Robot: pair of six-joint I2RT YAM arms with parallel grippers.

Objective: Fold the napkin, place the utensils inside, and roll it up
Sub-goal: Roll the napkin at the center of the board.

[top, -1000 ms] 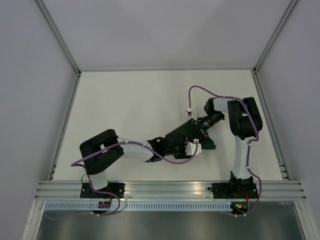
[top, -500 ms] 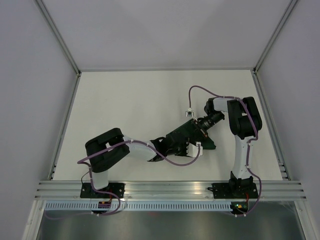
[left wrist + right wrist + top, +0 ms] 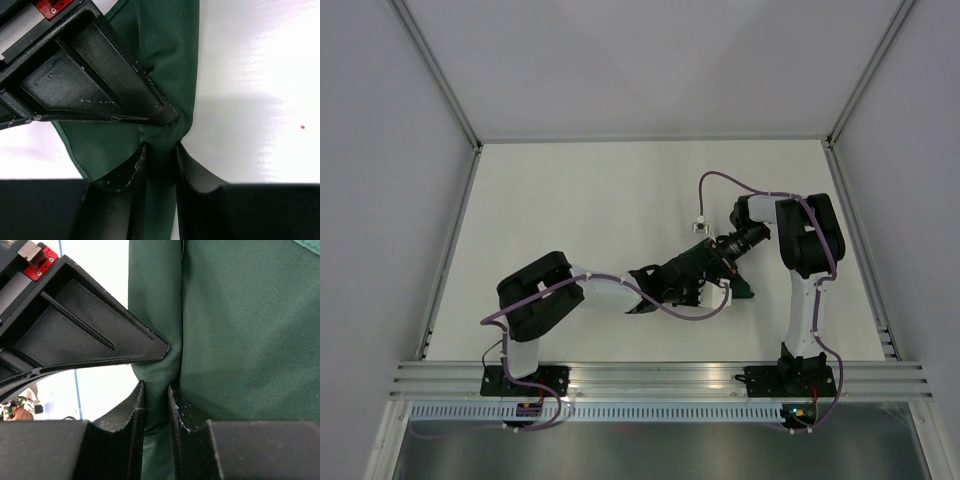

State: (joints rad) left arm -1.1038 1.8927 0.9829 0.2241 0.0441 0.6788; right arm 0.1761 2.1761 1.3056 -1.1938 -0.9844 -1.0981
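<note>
Your left gripper (image 3: pixel 160 150) and right gripper (image 3: pixel 156 387) each pinch a ridge of the napkin (image 3: pixel 240 340), jaws narrow on cloth. The napkin sits right of centre, towards the near edge; two holds likely let you fold it.

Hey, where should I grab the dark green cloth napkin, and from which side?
Probably pinch the gathered ridge of the dark green cloth napkin, coming down from above, astride it. There the cloth is bunched into a narrow band on the white table; its flat parts offer no edge.
</note>
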